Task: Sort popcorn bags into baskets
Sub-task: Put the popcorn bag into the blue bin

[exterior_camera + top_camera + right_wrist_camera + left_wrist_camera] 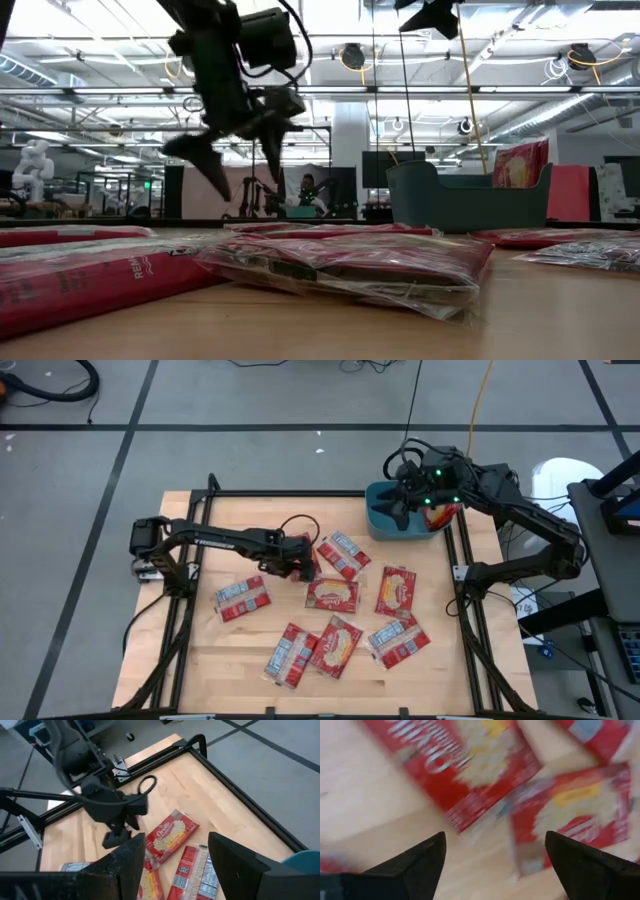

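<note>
Overhead arrangement, read as a clock face centred on the wooden table [250, 660].

Left gripper [300, 563]: near table centre, slightly toward 11 o'clock, above the wood; fingers [420, 865] spread apart, nothing between them. Seen from table height as raised clear of the packets, tips pointing down [235, 150]. Directly below it in the left wrist view: two popcorn bags [470, 765], yellow-cream picture faces up, lying on bare wood.

Right gripper [405, 505]: at 1 o'clock, over the teal basket [385, 525]; fingers [240, 865] spread, holding nothing. Basket placed at the table's far right corner, at 1 o'clock, with a red packet [520, 165] standing up inside against its wall, visible above the rim in the low view.

Popcorn bags on the table, eight in number:
- one at 12 o'clock, label side up [343, 554], just right of the left gripper;
- one at centre [332, 595], picture side up;
- one at 3 o'clock [396, 591], picture side up;
- one at 9 o'clock [242, 598], label side up, apart from the rest;
- at 6 o'clock, two overlapping [292, 653] [337, 644];
- one at 4 o'clock, label side up;
- one partly hidden under the left gripper.
</note>
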{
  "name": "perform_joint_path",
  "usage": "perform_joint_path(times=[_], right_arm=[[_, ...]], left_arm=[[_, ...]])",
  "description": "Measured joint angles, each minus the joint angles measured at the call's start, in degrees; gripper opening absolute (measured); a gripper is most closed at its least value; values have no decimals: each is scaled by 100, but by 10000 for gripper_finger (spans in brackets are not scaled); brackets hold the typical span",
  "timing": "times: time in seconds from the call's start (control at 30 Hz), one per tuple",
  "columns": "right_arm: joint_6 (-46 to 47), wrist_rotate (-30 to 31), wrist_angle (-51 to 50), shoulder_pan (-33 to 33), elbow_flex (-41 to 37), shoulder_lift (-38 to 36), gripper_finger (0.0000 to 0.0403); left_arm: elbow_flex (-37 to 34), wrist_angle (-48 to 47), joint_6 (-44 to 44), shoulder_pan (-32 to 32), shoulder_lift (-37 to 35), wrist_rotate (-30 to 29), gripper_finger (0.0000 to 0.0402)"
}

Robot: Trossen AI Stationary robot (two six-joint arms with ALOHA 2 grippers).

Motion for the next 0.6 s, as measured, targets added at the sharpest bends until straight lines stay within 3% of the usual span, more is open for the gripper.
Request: perform_joint_path(times=[0.2, 0.6], right_arm=[[-199, -324, -58, 18, -2, -82, 210], [-412, -329, -91, 22, -2, -162, 210]], left_arm=[[-147, 104, -555, 47, 150, 15, 298], [-166, 500, -534, -41, 602, -50, 246]])
